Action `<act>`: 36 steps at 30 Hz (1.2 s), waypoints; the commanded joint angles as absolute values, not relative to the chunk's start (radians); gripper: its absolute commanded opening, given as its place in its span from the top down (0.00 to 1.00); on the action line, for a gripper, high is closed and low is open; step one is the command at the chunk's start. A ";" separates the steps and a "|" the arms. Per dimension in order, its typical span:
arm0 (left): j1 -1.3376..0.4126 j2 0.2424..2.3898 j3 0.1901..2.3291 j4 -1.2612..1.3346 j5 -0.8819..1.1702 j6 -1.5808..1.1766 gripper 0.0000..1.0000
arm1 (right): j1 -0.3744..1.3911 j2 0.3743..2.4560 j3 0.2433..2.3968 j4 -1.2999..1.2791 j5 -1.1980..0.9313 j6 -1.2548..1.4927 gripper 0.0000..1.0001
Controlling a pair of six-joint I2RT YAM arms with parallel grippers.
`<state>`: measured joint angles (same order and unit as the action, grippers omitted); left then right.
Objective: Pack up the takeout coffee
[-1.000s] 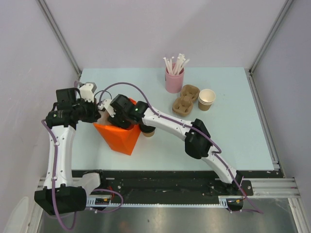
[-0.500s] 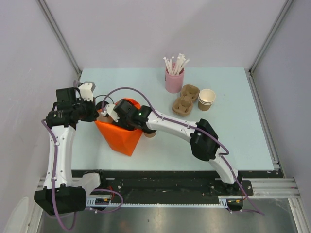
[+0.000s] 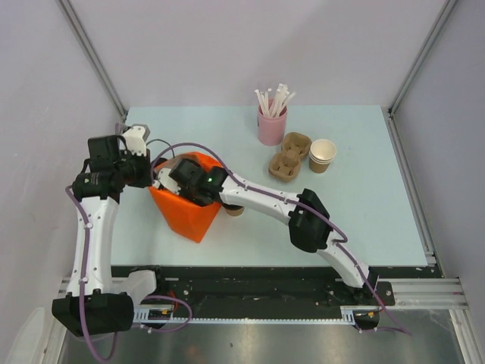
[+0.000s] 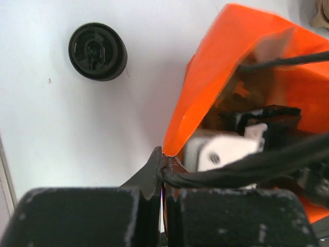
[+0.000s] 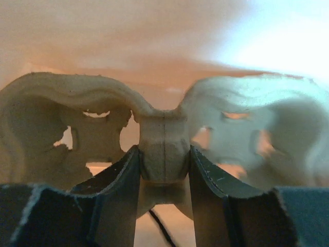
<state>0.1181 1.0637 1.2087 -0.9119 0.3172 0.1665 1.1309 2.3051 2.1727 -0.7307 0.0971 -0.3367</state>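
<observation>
My right gripper clamps the carrier by its middle rib, down in the bag. My left gripper pinches the bag's rim. The coffee stands outside, just beside the bag.

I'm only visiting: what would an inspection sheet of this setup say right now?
Surface: pale blue table, no spills seen.
Job's things: small brown cup beside the orange paper bag, unpacked; round black lid on the table, cup beneath unclear.
Clutter: pink cup of straws, spare carrier, stacked paper cups.
Grippers: left gripper shut on the bag's rim; right gripper inside the bag, shut on a pulp cup carrier.
Cables: purple cable arcs over the bag.
Surroundings: grey walls, metal frame.
</observation>
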 commanded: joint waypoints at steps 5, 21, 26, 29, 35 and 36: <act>0.117 1.000 1.264 -0.813 0.353 0.195 0.99 | 1.085 2.470 2.344 -1.009 -0.028 -0.265 1.00; 0.087 1.009 1.216 -0.813 0.426 0.207 1.00 | 1.083 2.571 2.404 -1.057 -0.005 -0.239 0.84; 0.086 1.006 1.197 -0.816 0.414 0.221 1.00 | 1.081 2.545 2.398 -1.034 -0.029 -0.232 0.56; 0.086 1.002 1.178 -0.819 0.402 0.236 1.00 | 1.083 2.507 2.398 -0.999 -0.037 -0.230 0.50; 0.086 0.997 1.164 -0.831 0.387 0.262 0.99 | 1.083 2.404 2.367 -0.893 -0.123 -0.224 0.22; 0.087 0.996 1.161 -0.836 0.385 0.268 1.00 | 1.081 2.390 2.361 -0.875 -0.138 -0.221 0.20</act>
